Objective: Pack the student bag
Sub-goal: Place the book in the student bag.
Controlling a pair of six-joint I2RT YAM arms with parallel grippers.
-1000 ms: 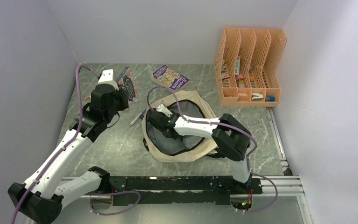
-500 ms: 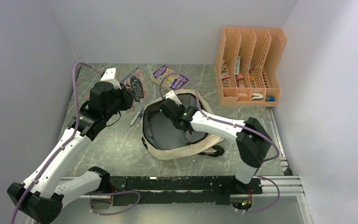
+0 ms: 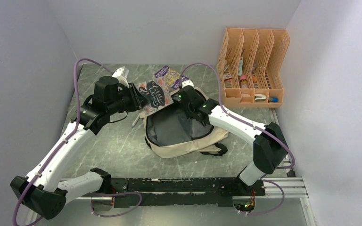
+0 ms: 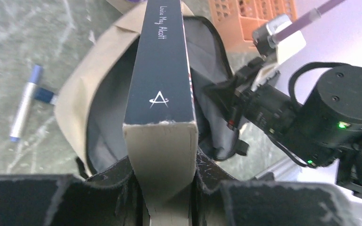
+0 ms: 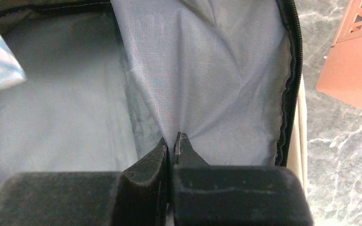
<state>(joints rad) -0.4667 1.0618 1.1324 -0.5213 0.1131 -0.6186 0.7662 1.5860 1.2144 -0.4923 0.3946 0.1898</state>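
Note:
The student bag [image 3: 179, 149] lies flat in mid-table, beige outside, its mouth gaping on dark grey lining. My left gripper [image 3: 133, 97] is shut on a thick book [image 3: 153, 93] with a black spine [image 4: 162, 70], held edge-down above the bag's left rim [image 4: 73, 96]. In the left wrist view the book's page block fills the gap between my fingers [image 4: 162, 176]. My right gripper [image 3: 183, 100] is at the bag's far edge. In the right wrist view it [image 5: 172, 141] is shut on a fold of the grey lining [image 5: 207, 70], next to the black zipper [image 5: 290, 70].
An orange file organizer [image 3: 253, 66] with small items stands at the back right. A purple book [image 3: 168, 75] lies behind the bag. A blue-and-silver pen [image 4: 26, 101] lies on the marble table just left of the bag. Walls close in on three sides.
My left arm has swung the book rightward from the table's left side to over the bag's mouth. My right gripper moved from inside the bag to its far edge and shut on the lining.

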